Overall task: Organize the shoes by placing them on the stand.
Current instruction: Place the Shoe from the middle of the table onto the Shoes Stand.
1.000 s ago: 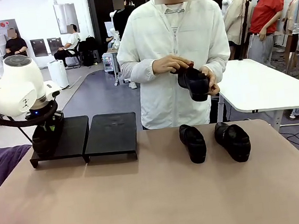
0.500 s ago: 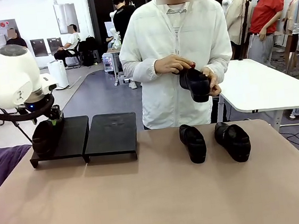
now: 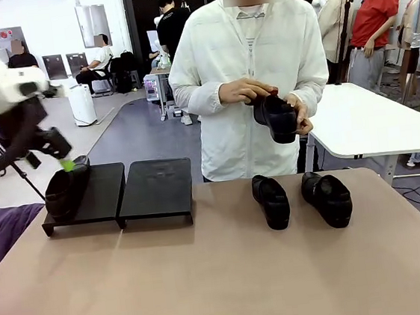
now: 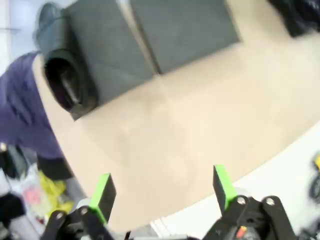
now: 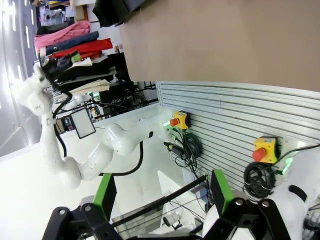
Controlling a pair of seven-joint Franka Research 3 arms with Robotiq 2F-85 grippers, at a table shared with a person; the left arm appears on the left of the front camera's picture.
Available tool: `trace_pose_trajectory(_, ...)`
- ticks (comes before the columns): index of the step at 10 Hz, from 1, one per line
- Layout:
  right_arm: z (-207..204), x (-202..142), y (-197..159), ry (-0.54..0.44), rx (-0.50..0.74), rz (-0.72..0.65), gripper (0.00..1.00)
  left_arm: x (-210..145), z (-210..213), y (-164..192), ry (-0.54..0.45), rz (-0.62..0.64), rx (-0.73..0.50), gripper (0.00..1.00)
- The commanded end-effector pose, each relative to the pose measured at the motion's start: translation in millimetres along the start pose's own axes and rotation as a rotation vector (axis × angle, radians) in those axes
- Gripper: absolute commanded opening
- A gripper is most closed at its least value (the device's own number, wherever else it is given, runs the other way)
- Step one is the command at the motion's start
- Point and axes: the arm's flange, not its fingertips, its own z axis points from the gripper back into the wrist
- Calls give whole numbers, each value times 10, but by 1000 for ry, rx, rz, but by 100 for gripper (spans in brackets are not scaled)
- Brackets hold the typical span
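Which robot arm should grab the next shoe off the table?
Probably the right. Both loose shoes lie on the robot's right side, and the right end effector is open and empty. The left end effector is open too, but far off above the left end of the stand.

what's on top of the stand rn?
One shoe sits at the left end of the stand, on its left panel; the right panel is bare. The surface under the shoe is covered.

left gripper (image 4: 162,180) and right gripper (image 5: 162,190) both wide open
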Motion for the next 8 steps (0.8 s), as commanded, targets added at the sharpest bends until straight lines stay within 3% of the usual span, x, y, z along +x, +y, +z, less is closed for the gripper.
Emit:
trace_pose_trajectory(1,32,-23,-8,7,-8,21,100,-917,263,204,-37,53,-188,100)
trace_pose_trajectory(3,32,-23,-8,7,-8,21,100,-1623,78,282,-204,-21,-365,100)
trace_pose_trajectory(4,32,-23,-8,7,-8,21,100,-1863,-205,436,-284,42,-471,100)
trace_pose_trajectory(5,32,-23,-8,7,-8,21,100,-1924,-415,555,-427,42,-520,100)
trace_pose_trajectory(6,32,-23,-8,7,-8,21,100,-1673,62,271,-211,6,-380,100)
trace_pose_trajectory(8,32,-23,-8,7,-8,21,100,-1673,62,271,-211,6,-380,100)
